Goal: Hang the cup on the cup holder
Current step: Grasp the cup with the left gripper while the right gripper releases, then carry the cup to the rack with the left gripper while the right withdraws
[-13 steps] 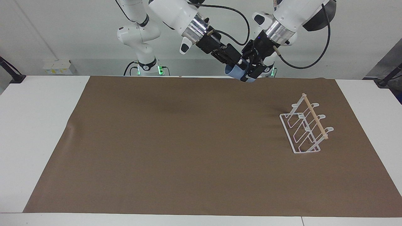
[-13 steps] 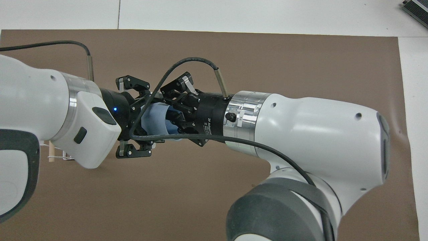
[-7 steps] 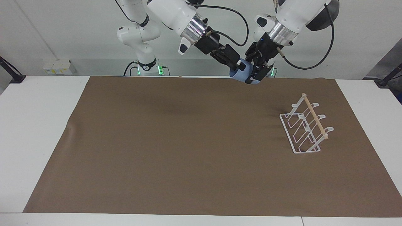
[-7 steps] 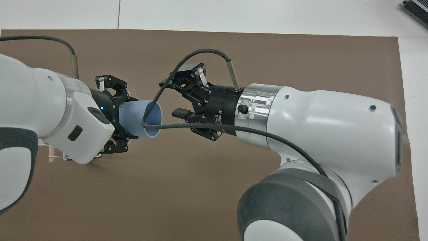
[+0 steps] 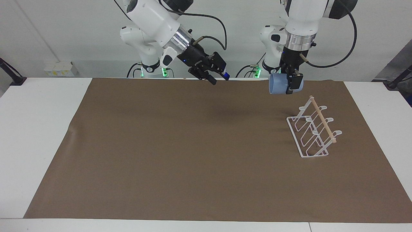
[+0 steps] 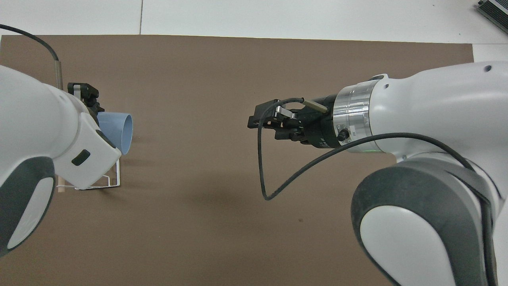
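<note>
The left pincer point(image 5: 291, 84) hangs in the air over the brown mat point(image 5: 180, 154), above the middle of it, front to back, at the left arm's end of the surface point(image 5: 38, 129), pinching the cup point(image 5: 276, 87) (light blue, lying on its side, mouth toward the right arm's end). The cup holder point(image 5: 313, 129) stands on the mat, clear of the cup. The right pincer point(image 5: 215, 76) hovers over the middle of the mat, fingers spread, holding nothing.

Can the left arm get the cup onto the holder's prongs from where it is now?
Probably yes: the left gripper holds the cup in the air close to the cup holder, nothing between them, and the right gripper is well clear.
</note>
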Controlling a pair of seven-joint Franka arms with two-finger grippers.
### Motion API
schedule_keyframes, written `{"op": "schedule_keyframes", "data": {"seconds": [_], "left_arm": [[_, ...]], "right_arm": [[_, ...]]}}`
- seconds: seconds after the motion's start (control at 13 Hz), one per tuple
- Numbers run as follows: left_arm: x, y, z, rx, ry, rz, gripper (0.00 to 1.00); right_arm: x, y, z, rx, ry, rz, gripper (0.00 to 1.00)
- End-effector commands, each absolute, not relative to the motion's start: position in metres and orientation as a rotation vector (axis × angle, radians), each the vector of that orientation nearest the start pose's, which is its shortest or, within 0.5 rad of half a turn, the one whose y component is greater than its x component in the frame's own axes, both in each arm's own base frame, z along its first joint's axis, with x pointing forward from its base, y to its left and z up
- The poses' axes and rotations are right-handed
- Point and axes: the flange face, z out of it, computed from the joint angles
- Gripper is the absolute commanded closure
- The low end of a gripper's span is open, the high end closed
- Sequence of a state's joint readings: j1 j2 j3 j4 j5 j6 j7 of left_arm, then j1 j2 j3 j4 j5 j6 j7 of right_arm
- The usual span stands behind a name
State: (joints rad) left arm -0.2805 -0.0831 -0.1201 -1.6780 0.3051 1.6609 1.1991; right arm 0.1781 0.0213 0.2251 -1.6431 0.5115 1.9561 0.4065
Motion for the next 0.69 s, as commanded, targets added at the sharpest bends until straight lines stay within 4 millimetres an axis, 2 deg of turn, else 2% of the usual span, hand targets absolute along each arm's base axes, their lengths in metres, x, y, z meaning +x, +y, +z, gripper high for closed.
{"op": "schedule_keyframes", "data": {"seconds": [0.0, 0.08, 0.23, 0.38, 0.61], "left_arm": [[0.491, -0.166, 0.615, -1.791, 1.96, 0.154, 1.0], [0.497, -0.154, 0.602, -1.774, 1.931, 0.221, 1.0], [0.507, -0.153, 0.581, -1.597, 1.871, 0.379, 1.0], [0.525, -0.15, 0.556, -1.543, 1.827, 0.448, 1.0], [0.533, -0.148, 0.539, -1.582, 1.795, 0.447, 1.0]], "right_arm": [[0.528, 0.254, 0.637, -2.775, -0.088, -0.171, 0.31], [0.526, 0.248, 0.642, -2.847, -0.173, -0.184, 0.31], [0.527, 0.23, 0.644, -2.967, -0.328, -0.187, 0.31], [0.531, 0.203, 0.647, -3.079, -0.43, -0.182, 0.31], [0.543, 0.156, 0.644, -3.135, -0.349, -0.143, 0.31]]}}
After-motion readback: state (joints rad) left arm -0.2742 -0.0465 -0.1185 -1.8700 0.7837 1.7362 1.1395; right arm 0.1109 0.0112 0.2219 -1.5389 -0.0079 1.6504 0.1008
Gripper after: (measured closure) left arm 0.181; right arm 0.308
